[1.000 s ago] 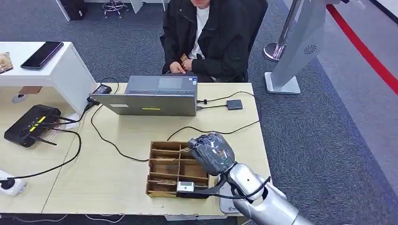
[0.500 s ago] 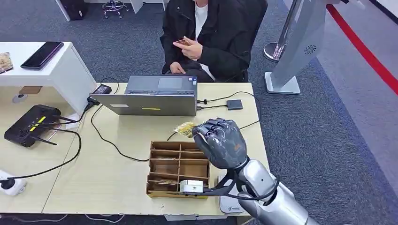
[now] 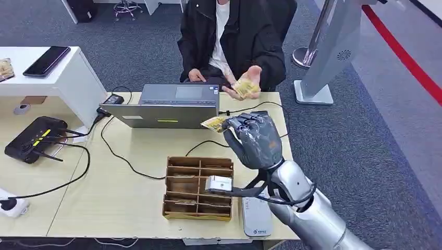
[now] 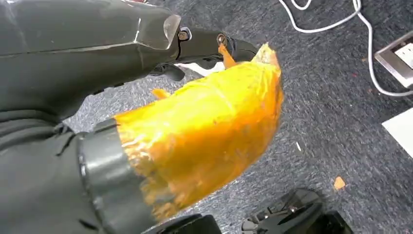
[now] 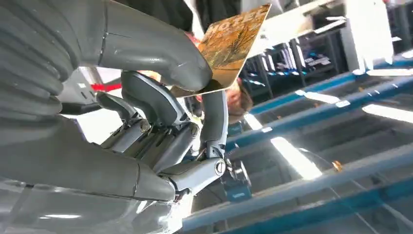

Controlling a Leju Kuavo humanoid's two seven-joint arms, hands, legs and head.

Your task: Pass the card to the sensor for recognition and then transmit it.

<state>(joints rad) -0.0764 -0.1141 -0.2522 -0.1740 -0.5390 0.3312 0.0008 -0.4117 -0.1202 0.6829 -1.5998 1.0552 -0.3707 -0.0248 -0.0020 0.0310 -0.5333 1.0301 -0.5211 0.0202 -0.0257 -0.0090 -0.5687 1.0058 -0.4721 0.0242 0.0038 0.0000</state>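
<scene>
Card (image 3: 215, 123) is pinched between thumb and fingers of the right hand (image 3: 255, 139), above the tabletop's far right part, near the laptop (image 3: 172, 107). To do it well, keep the pinch firm and hold the card flat toward the person's open palm (image 3: 246, 86) beyond the far edge.

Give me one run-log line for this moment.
right hand: pinches card, raised over table | person's hand: palm up beyond laptop | left hand: hangs over floor, state unclear

Grey carpet floor (image 3: 365, 156), pale wooden desk (image 3: 130, 198), white side table (image 3: 73, 73).
</scene>
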